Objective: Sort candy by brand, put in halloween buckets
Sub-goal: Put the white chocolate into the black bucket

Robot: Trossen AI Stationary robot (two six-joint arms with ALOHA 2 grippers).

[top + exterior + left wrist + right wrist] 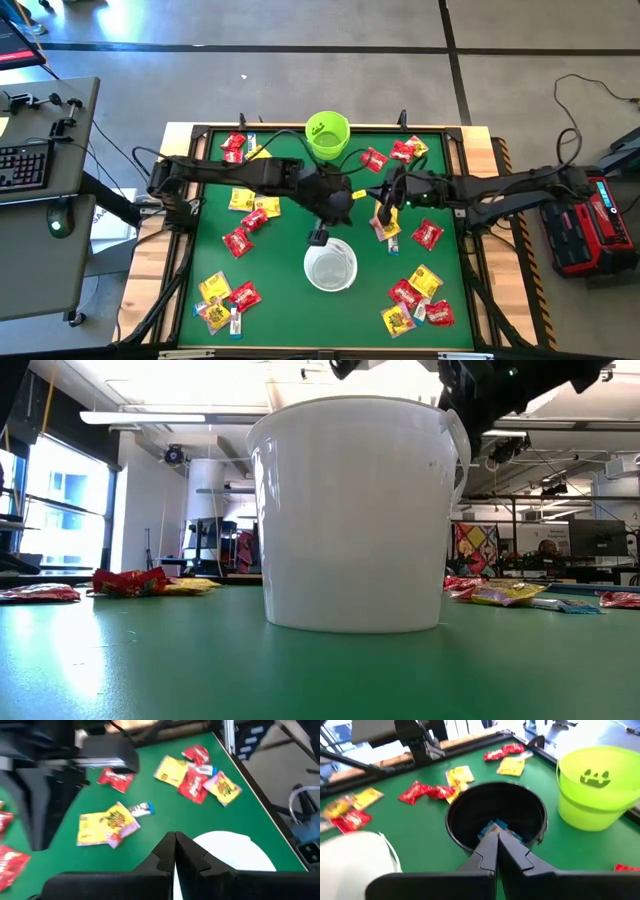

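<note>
Overhead, both dark arms reach toward the middle of the green table [290, 280], where three Halloween pails stand in a loose line. The left gripper [319, 236] hangs by the far rim of the white bucket [330, 266], its two fingers pressed together with nothing between them; the left wrist view shows the closed fingertips [174, 851] beside that pail's pale rim. Seen from above, the white bucket's inside looks bare.

The right gripper [497, 838] is likewise closed and empty-handed, poised just above the mouth of the black bucket [495, 817]. Inside that pail, directly beyond the fingertips, lie a few small blue-and-white packets [492, 827]. In the high view the black bucket [338, 200] is largely hidden beneath the arms.

Just beyond and to one side of the right gripper stands the lime green bucket [597, 795], marked with a dark jack-o'-lantern face; the high view shows a dark mark on the green bucket's inside and no candy that can be made out.

Most candy remains loose on the table: red and yellow packets [418, 300] clustered below the right arm, another group [225, 298] below the left arm, more [250, 208] beside the left forearm, and others [405, 151] near the green pail.

From table height, the white bucket fills the frame, with packets lying to either side behind it.
</note>
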